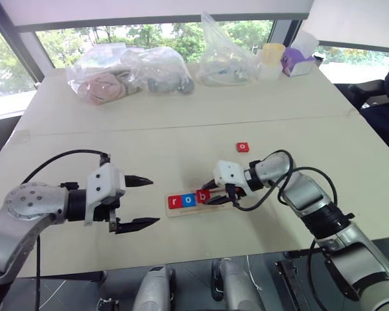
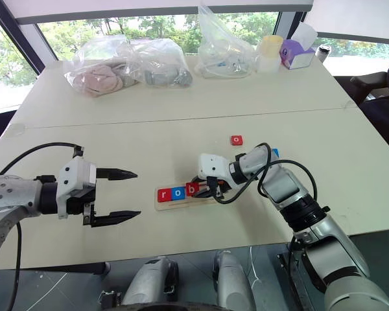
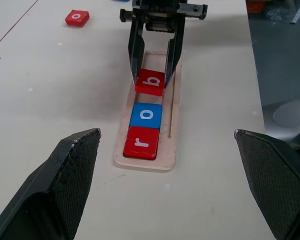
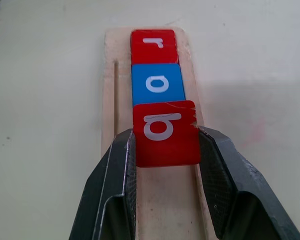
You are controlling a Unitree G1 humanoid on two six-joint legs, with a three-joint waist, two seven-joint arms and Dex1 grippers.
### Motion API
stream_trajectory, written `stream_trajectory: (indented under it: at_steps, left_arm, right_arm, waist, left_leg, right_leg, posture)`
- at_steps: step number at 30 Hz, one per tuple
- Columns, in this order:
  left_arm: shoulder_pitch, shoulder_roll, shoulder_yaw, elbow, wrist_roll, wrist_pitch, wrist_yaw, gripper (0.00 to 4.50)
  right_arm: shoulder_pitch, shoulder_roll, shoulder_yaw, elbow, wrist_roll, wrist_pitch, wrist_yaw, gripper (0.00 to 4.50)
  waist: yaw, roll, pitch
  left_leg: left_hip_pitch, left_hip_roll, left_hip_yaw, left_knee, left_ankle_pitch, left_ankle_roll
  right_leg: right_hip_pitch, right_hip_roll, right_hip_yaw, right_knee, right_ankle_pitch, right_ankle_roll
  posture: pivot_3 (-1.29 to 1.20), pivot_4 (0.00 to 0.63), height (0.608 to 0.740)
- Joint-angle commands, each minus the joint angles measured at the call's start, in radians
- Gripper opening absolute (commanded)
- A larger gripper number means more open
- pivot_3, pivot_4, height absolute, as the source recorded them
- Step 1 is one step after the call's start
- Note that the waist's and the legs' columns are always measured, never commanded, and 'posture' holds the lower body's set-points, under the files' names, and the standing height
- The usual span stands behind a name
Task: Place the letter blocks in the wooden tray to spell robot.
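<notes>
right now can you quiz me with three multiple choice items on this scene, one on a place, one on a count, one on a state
1. Where does the loose red o block lie?
A. in the wooden tray
B. on the table beyond the tray
C. between the left gripper's fingers

2. How many letter blocks sit in or over the wooden tray?
A. two
B. three
C. five

3. What is the right gripper doing?
A. shut on the red b block
B. open above the bare table
C. shut on the blue o block

Answers:
1. B, it rests alone on the table, apart from the tray.
2. B, the red r block, blue o block and red b block line up there.
3. A, its fingers press both sides of the b block, while the left gripper stands open and empty.
</notes>
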Motion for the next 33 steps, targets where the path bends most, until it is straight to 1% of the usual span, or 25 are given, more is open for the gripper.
stream_trajectory:
  at_steps: [1, 13, 15, 16, 20, 25, 32, 33]
  left_arm:
    - [0.002, -0.001, 0.011, -0.028, -0.006, -0.015, 0.004, 4.50]
    - [-0.002, -0.002, 0.014, -0.022, -0.004, -0.019, 0.008, 4.50]
    - [-0.004, -0.004, 0.013, -0.021, -0.003, -0.020, 0.011, 4.50]
    - [-0.005, -0.005, 0.013, -0.020, -0.003, -0.019, 0.012, 4.50]
    - [-0.007, -0.011, 0.011, -0.017, -0.004, -0.019, 0.016, 4.50]
    - [-0.013, -0.019, 0.002, -0.014, -0.002, -0.022, 0.017, 4.50]
    - [-0.024, -0.031, -0.017, -0.008, 0.003, -0.030, 0.015, 4.50]
    - [-0.028, -0.034, -0.023, -0.005, 0.007, -0.033, 0.016, 4.50]
  right_arm:
    - [-0.004, 0.008, -0.007, -0.009, -0.003, -0.016, 0.000, 1.15]
    - [-0.005, 0.020, 0.003, -0.001, -0.019, -0.022, 0.014, 1.15]
    - [-0.005, 0.020, 0.004, 0.001, -0.021, -0.024, 0.016, 2.17]
    - [-0.005, 0.020, 0.004, 0.002, -0.022, -0.025, 0.017, 2.51]
    - [-0.016, 0.025, -0.011, -0.017, -0.007, -0.003, 0.017, 4.44]
    - [-0.046, 0.026, -0.063, -0.048, 0.030, 0.043, 0.002, 4.44]
    - [-0.057, -0.005, -0.138, 0.000, 0.003, 0.006, -0.100, 4.44]
    - [-0.060, -0.008, -0.154, 0.028, -0.021, -0.004, -0.149, 4.44]
  waist:
    - [0.000, 0.000, 0.000]
    - [0.000, 0.000, 0.000]
    - [0.000, 0.000, 0.000]
    - [0.000, 0.000, 0.000]
    - [0.000, 0.000, 0.000]
    - [0.000, 0.000, 0.000]
    - [0.001, 0.000, 0.000]
    - [0.000, 0.000, 0.000]
  left_leg:
    - [0.000, 0.000, 0.000, 0.000, 0.000, 0.000]
    - [0.000, 0.000, 0.000, 0.000, 0.000, 0.000]
    - [0.000, 0.000, 0.000, 0.000, 0.000, 0.000]
    - [0.000, 0.000, 0.000, 0.000, 0.000, 0.000]
    - [0.000, 0.000, 0.000, 0.000, 0.000, 0.000]
    - [0.000, 0.000, 0.000, 0.000, 0.000, 0.000]
    - [0.000, 0.000, 0.000, 0.000, 0.000, 0.000]
    - [0.000, 0.000, 0.001, 0.000, 0.000, 0.000]
  right_leg:
    - [0.000, 0.000, 0.000, 0.000, 0.000, 0.000]
    - [0.000, 0.000, 0.000, 0.000, 0.000, 0.000]
    - [0.000, 0.000, 0.000, 0.000, 0.000, 0.000]
    - [0.000, 0.000, 0.000, 0.000, 0.000, 0.000]
    - [0.000, 0.000, 0.000, 0.000, 0.000, 0.000]
    - [0.000, 0.000, 0.000, 0.000, 0.000, 0.000]
    - [0.000, 0.000, 0.000, 0.000, 0.000, 0.000]
    - [0.000, 0.000, 0.000, 0.000, 0.000, 0.000]
  posture:
    - [0.00, 0.150, 0.740]
    - [0.00, 0.150, 0.740]
    - [0.00, 0.150, 0.740]
    - [0.00, 0.150, 0.740]
    - [0.00, 0.150, 0.740]
    - [0.00, 0.150, 0.740]
    - [0.00, 0.150, 0.740]
    - [0.00, 0.150, 0.740]
